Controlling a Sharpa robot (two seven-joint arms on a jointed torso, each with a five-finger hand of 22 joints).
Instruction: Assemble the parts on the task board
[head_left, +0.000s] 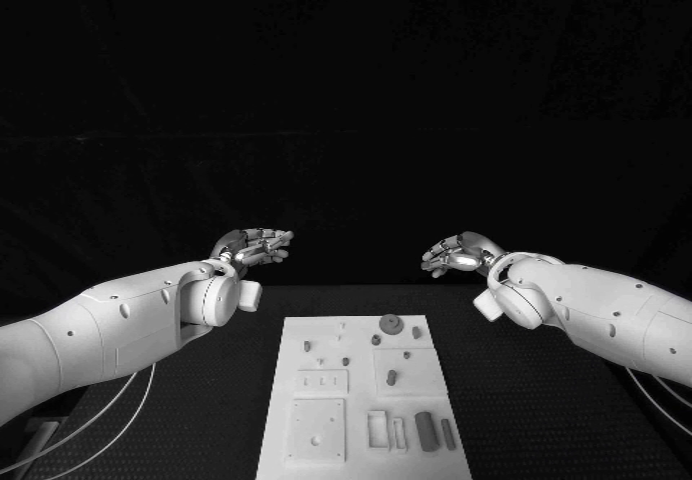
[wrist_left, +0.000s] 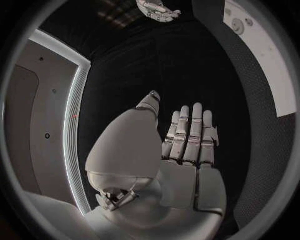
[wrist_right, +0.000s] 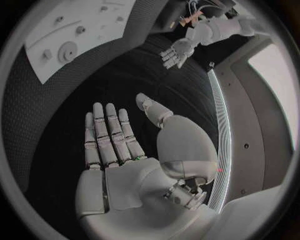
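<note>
The white task board (head_left: 362, 400) lies in the middle of the black table, with several small grey parts on it: a round one (head_left: 391, 322) near its far edge and long ones (head_left: 426, 430) near its front right. My left hand (head_left: 254, 245) hovers beyond the board's far left corner, fingers apart and holding nothing; its flat palm and straight fingers (wrist_left: 187, 135) show in the left wrist view. My right hand (head_left: 459, 253) hovers beyond the far right corner, also holding nothing, with fingers (wrist_right: 107, 132) stretched out. Both hands are well clear of the board (wrist_right: 81, 30).
Black mesh table surface (head_left: 548, 400) surrounds the board on both sides. White cables (head_left: 87, 430) run along the table at the left arm, and others (head_left: 656, 400) at the right.
</note>
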